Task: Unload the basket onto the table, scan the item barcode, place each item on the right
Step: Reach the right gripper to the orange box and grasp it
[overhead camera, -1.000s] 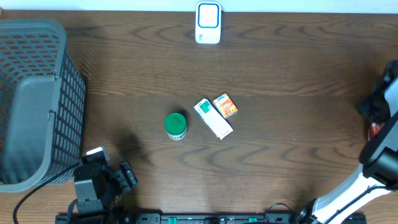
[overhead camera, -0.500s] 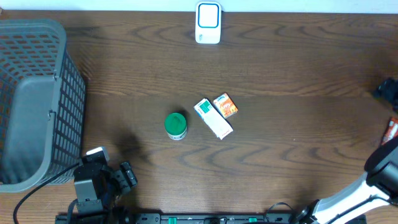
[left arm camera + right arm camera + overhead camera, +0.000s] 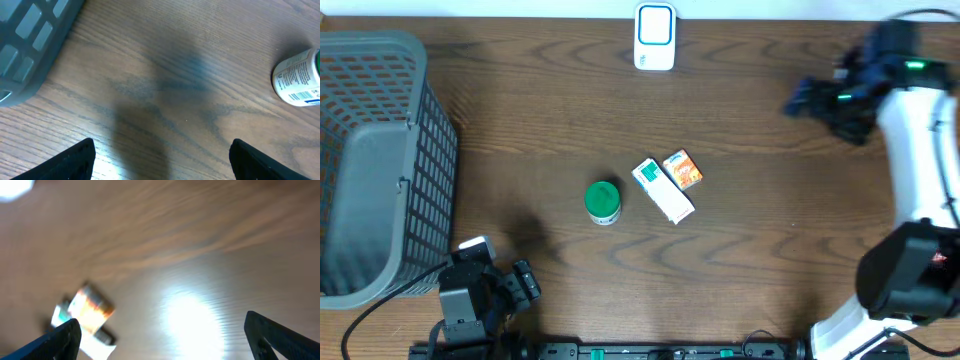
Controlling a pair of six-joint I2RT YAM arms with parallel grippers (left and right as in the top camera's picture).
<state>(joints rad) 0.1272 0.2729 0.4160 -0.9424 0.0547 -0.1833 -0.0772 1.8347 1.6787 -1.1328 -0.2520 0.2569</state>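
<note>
Pick-up not yet begun: the right fingers (image 3: 812, 100) hover spread wide and empty above the far right of the desk (image 3: 770, 260), well apart from the three goods lying mid-desk. These are a green-lidded jar (image 3: 603, 202) on its own and, near it to the right, a white-and-teal box (image 3: 663, 190) touching a small orange box (image 3: 683, 169). The left fingers (image 3: 527, 283), also wide open and holding nothing, sit at the near left edge beside a grey plastic basket (image 3: 380, 150). A white-and-blue barcode scanner (image 3: 655, 37) stands at the far edge, centre. Which item is meant for scanning cannot be told; the jar's label shows a barcode in the left wrist view. The next move likely calls for one arm to come down over an item, close on it and carry it, code outward, to the scanner. Nothing lies across that path, though taking one of the touching boxes may nudge the other.
</note>
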